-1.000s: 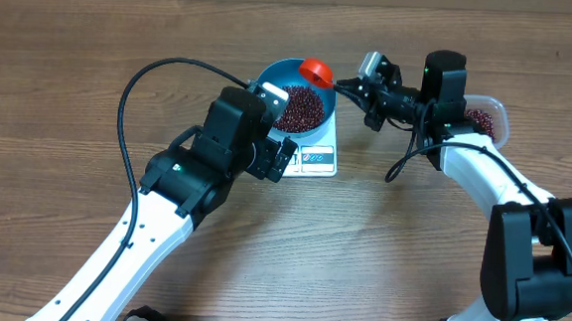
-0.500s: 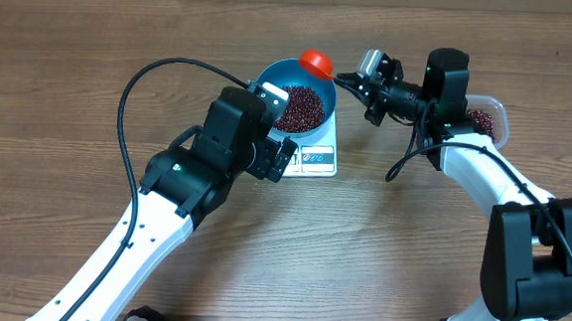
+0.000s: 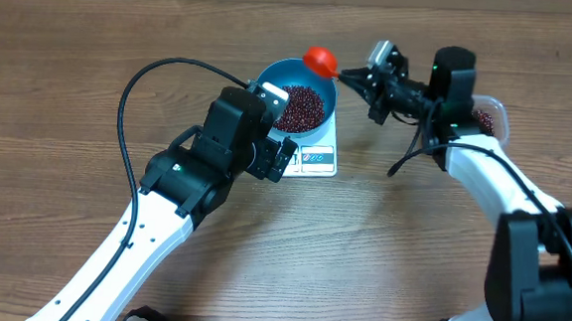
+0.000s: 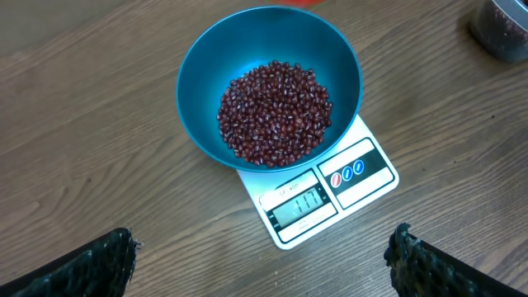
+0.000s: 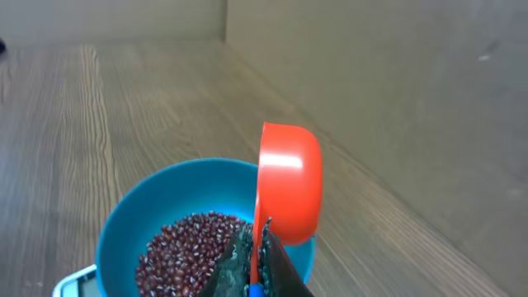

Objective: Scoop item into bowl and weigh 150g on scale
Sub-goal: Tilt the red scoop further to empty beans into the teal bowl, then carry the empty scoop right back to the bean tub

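Wooden tabletop (image 3: 72, 88) with a long grain fills the whole scene, and a plain brown wall stands behind its far edge. Near the middle, a little toward the far side, lies the white scale (image 3: 318, 158). The blue bowl (image 3: 321, 83) sits on it and covers most of the plate, so that only the near edge with the display (image 4: 297, 205) and the label panels stays free. The display is lit, but I cannot read the digits with certainty. Inside the bowl the beans (image 4: 274, 111) make a loose dark red heap on the bottom, and the blue wall above them is bare.

The left gripper (image 3: 281, 127) hangs over the near left side of the scale. Its two fingers stand wide apart and nothing is between them. In the left wrist view the bowl and the scale are seen in the gap, with one black fingertip at each lower corner.

The right gripper (image 3: 368, 81) comes from the right, and its fingers are together on the thin handle of a red scoop (image 3: 319, 58). The scoop's cup is turned on its side and hangs just at the far right rim of the bowl. I cannot tell if any beans are in it.

Farther right, partly hidden behind the right arm, stands a clear tub (image 3: 488, 118) that also holds beans.
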You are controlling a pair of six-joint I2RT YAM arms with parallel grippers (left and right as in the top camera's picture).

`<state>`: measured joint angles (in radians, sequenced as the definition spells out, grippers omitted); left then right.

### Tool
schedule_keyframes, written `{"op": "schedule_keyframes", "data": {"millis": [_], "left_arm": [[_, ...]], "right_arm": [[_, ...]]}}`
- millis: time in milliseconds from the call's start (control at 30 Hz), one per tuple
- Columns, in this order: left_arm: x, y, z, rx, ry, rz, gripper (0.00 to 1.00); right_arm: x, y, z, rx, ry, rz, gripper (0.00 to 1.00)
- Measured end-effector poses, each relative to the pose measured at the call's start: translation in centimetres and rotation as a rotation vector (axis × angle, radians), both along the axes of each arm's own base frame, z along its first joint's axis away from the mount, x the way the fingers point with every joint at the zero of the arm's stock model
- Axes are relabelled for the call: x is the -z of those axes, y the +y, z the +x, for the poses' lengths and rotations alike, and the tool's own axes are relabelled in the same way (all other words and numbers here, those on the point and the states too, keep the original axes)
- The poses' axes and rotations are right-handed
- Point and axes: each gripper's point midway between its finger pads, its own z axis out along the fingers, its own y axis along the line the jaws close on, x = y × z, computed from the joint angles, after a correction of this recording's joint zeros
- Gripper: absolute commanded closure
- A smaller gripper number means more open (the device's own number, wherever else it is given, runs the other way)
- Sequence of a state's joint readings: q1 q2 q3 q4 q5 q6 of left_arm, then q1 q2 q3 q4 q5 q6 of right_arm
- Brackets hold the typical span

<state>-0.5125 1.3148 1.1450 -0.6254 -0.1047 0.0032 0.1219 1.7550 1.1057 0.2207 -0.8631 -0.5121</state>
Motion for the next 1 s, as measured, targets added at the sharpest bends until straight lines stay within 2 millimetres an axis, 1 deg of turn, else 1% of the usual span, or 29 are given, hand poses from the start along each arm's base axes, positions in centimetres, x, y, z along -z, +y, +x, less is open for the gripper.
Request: {"op": "schedule_keyframes", "data": {"millis": [100,167,267,367,467,600,633,733,833,900,1000], "left_arm": [[0.0,0.0,0.0,0.0,0.0,0.0,0.0],[0.0,0.0,0.0,0.0,0.0,0.0,0.0],[0.0,0.0,0.0,0.0,0.0,0.0,0.0],[0.0,0.0,0.0,0.0,0.0,0.0,0.0],[0.0,0.0,0.0,0.0,0.0,0.0,0.01],[0.0,0.0,0.0,0.0,0.0,0.0,0.0],[0.0,0.0,0.0,0.0,0.0,0.0,0.01],[0.0,0.0,0.0,0.0,0.0,0.0,0.0],[0.0,0.0,0.0,0.0,0.0,0.0,0.0],[0.0,0.0,0.0,0.0,0.0,0.0,0.0],[0.0,0.0,0.0,0.0,0.0,0.0,0.0]], "right_arm": [[-2.2,-1.6,-0.6,0.054,0.011,0.003,0.96],[-3.8,-3.1,-0.8,0.113,0.009,-0.005,0.96],[-5.2,-6.5,-0.9,0.259,0.04,-0.035,0.96],[-4.6,-10.0,-1.5,0.404,0.119,-0.088,0.96],[-3.7,-14.1,-2.4,0.564,0.196,-0.147,0.96],[-2.4,-18.3,-3.5,0.72,0.277,-0.212,0.96],[-1.8,-19.2,-3.9,0.753,0.308,-0.228,0.96],[-0.4,-21.4,-4.9,0.821,0.382,-0.26,0.96],[0.5,-22.8,-5.7,0.863,0.429,-0.276,0.96],[0.9,-23.4,-6.1,0.879,0.451,-0.284,0.96],[1.7,-23.6,-6.0,0.882,0.477,-0.291,0.96]]}}
